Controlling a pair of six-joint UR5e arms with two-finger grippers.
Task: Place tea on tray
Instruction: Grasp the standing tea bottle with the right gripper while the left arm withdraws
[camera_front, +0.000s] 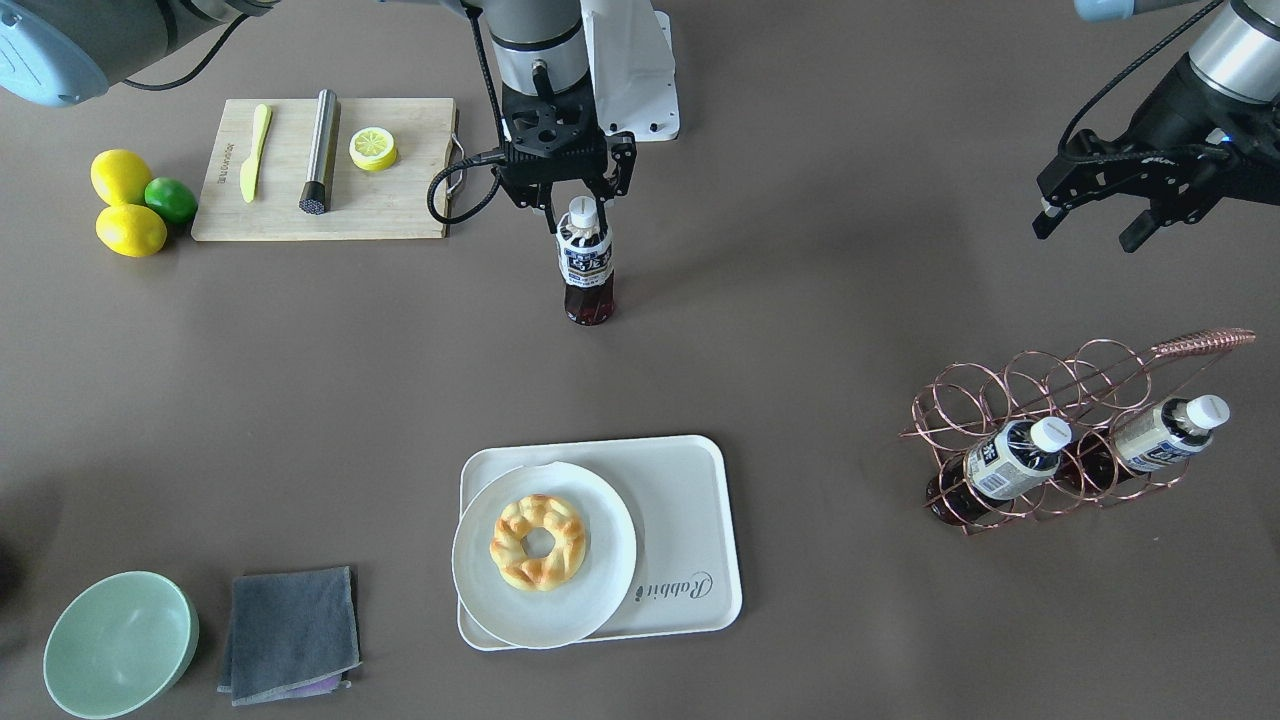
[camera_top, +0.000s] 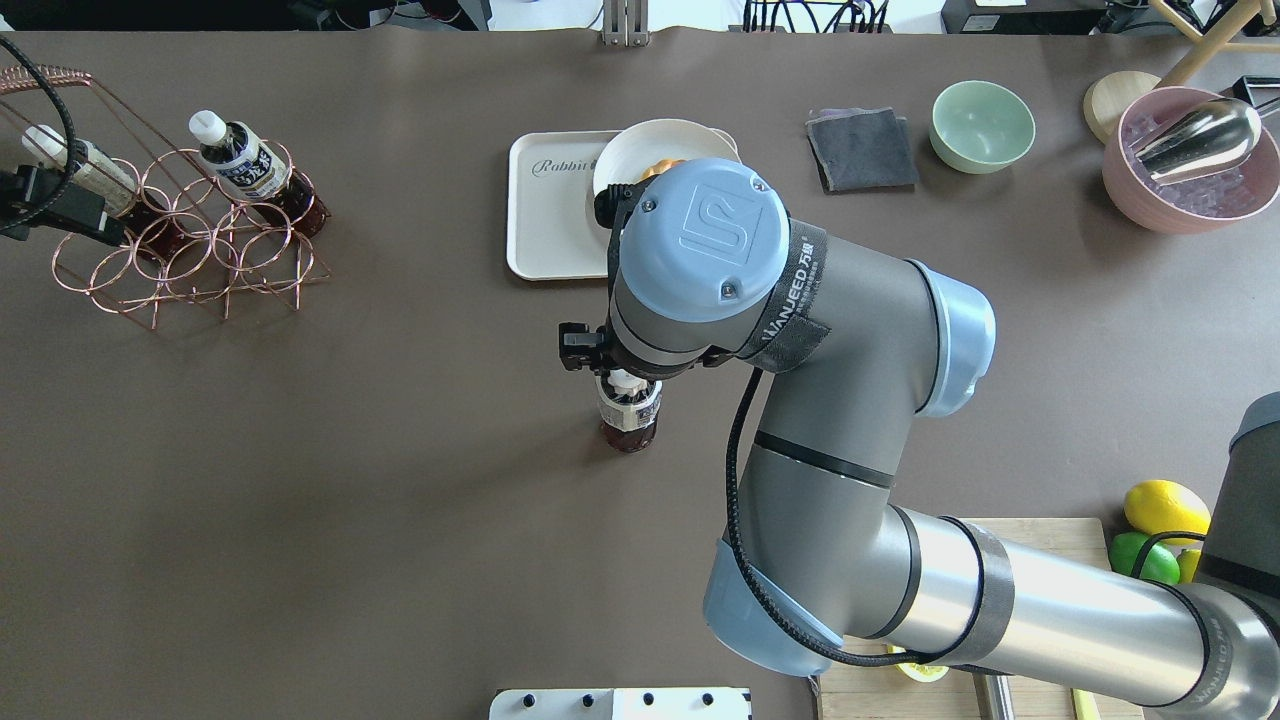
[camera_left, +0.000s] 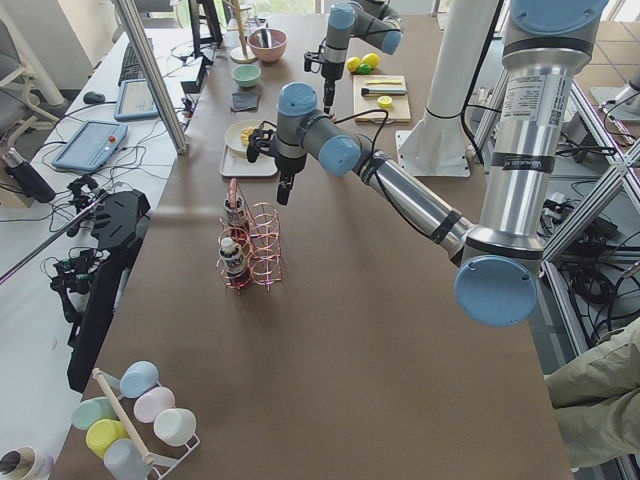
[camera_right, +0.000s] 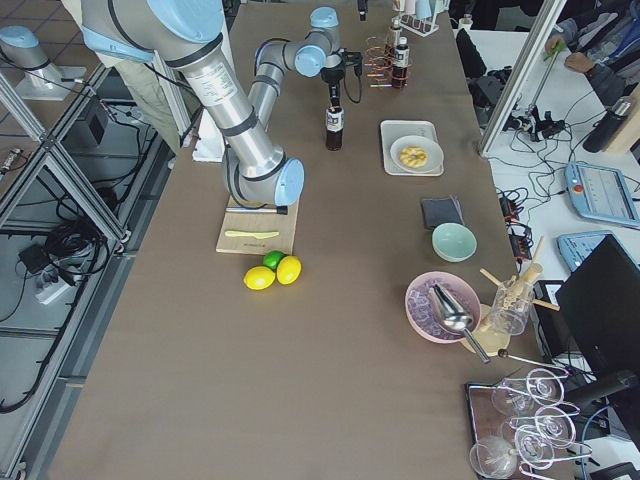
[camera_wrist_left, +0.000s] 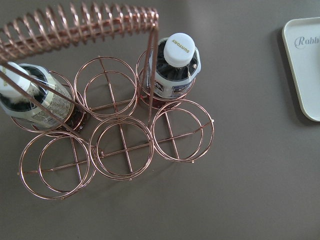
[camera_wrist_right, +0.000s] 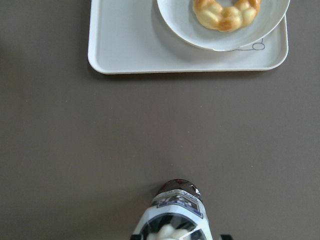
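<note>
A tea bottle (camera_front: 586, 262) with a white cap stands upright mid-table; it also shows in the overhead view (camera_top: 629, 416) and the right wrist view (camera_wrist_right: 176, 212). My right gripper (camera_front: 580, 207) comes down over it, and its fingers sit close on either side of the cap. The white "Rabbit" tray (camera_front: 690, 520) lies farther out, carrying a round plate (camera_front: 600, 570) with a donut (camera_front: 538, 541). My left gripper (camera_front: 1090, 225) is open and empty above the copper wire rack (camera_front: 1060, 400), which holds two more tea bottles (camera_front: 1010, 455) (camera_front: 1165, 435).
A wooden board (camera_front: 400, 200) with a yellow knife, a metal rod and a lemon slice lies beside the right arm, with lemons and a lime (camera_front: 125, 200) next to it. A green bowl (camera_front: 120, 645) and a grey cloth (camera_front: 290, 635) sit near the tray. A pink bowl (camera_top: 1190, 170) is far right.
</note>
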